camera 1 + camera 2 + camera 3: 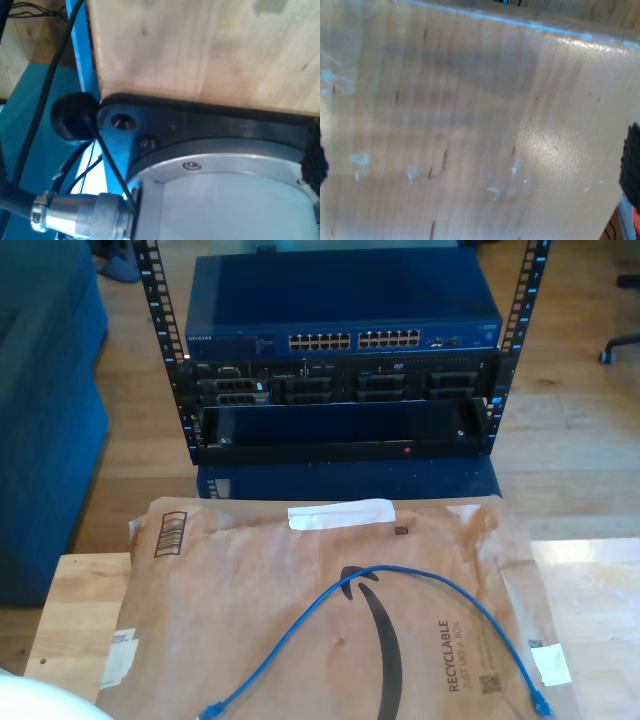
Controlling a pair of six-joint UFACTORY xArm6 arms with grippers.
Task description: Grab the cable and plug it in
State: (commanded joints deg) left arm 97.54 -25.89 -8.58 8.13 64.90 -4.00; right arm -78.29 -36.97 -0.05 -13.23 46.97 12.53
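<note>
My first gripper looks down past a round grey arm base [235, 200] bolted at the edge of a pale wooden tabletop [210, 50]; my second gripper faces bare wood, and both grippers' jaws are parted. In the exterior view, the thin bright blue cable [400, 585] arches loosely over a brown paper mailer [250, 610], both plugs near the bottom edge, before a dark blue network switch [340, 310] in a rack.
</note>
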